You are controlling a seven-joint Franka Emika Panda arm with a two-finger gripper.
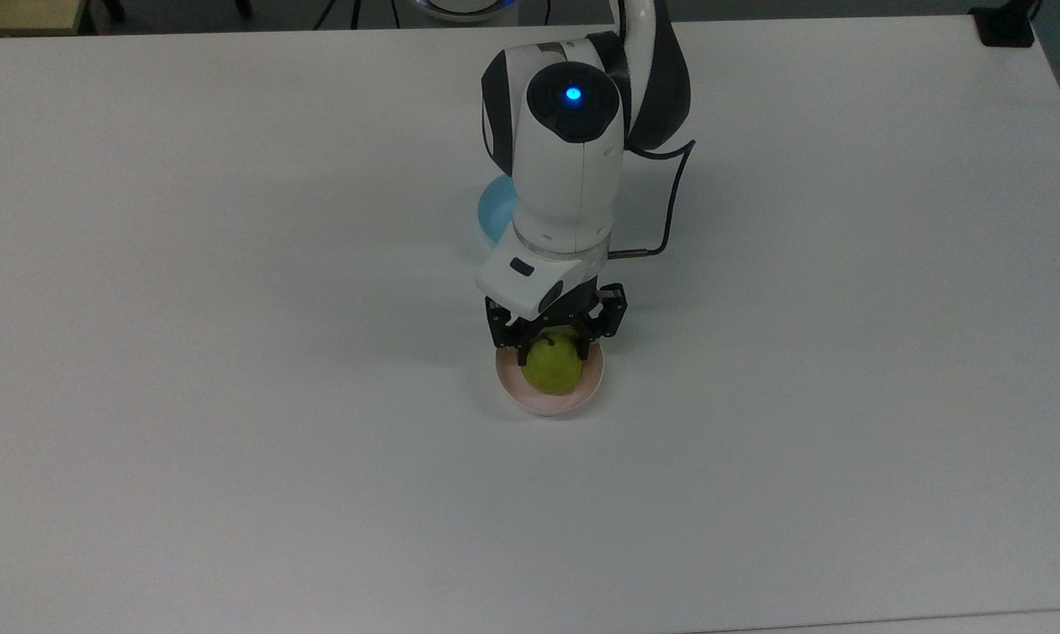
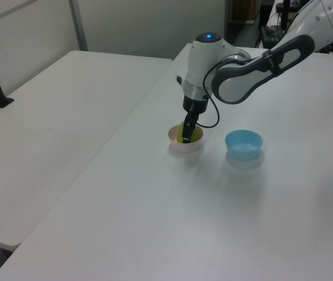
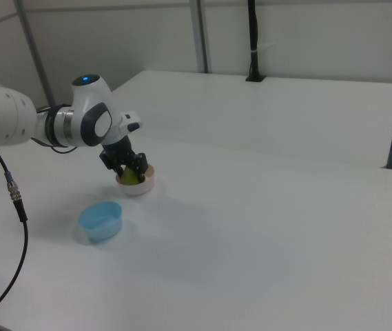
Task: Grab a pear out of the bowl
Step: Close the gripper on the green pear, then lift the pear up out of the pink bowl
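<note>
Top view looks steeply down; left, right views oblique, sharing the table (image 1: 231, 352)

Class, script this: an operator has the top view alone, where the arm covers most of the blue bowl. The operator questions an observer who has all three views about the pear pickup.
Operator: The arm hides most of the blue bowl. Is anything in it?
Observer: No. The left view shows it whole and empty, standing apart from the pink bowl.
Operator: How low is the gripper over the pear?
Observer: In the right view the gripper reaches down to the pink bowl's rim, and the pear sits inside the bowl, not raised clear of it.
</note>
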